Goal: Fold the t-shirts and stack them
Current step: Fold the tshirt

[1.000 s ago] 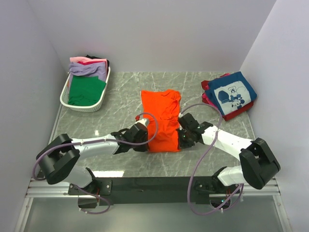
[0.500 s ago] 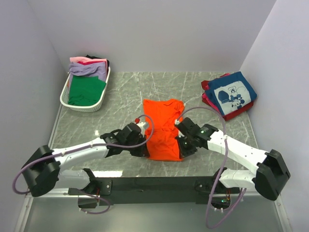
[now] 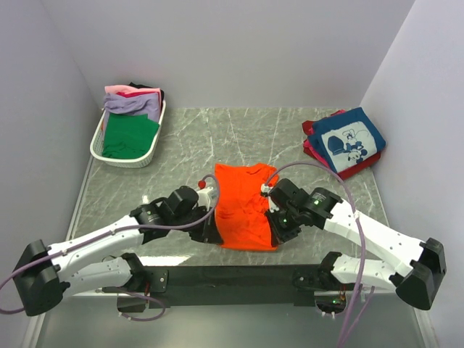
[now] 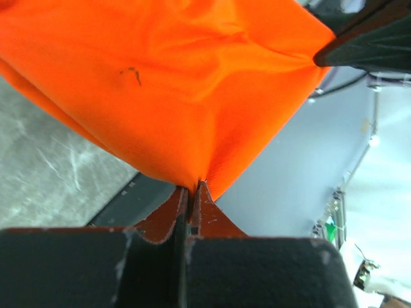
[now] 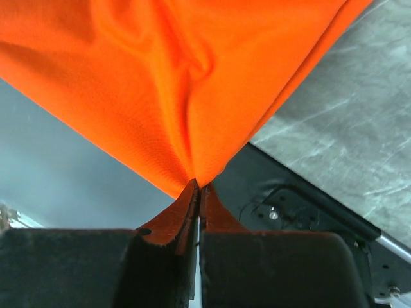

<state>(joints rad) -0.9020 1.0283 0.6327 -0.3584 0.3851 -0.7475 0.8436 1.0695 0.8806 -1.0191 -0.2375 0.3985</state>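
A plain orange t-shirt hangs stretched between both grippers near the table's front edge, its far end trailing on the marble. My left gripper is shut on the shirt's near left corner. On the other side my right gripper is shut on the near right corner. In both wrist views the orange cloth fans out from the pinched fingertips. A navy t-shirt with white cartoon print lies folded on a red one at the back right. Green, lavender and pink t-shirts fill the basket.
The white slatted basket stands at the back left by the wall. Grey walls close in the table on three sides. The black mounting rail runs along the near edge.
Both arms have pulled toward the near edge and lifted, carrying the orange shirt's near corners with them. The shirt has slid toward me and bunched shorter.
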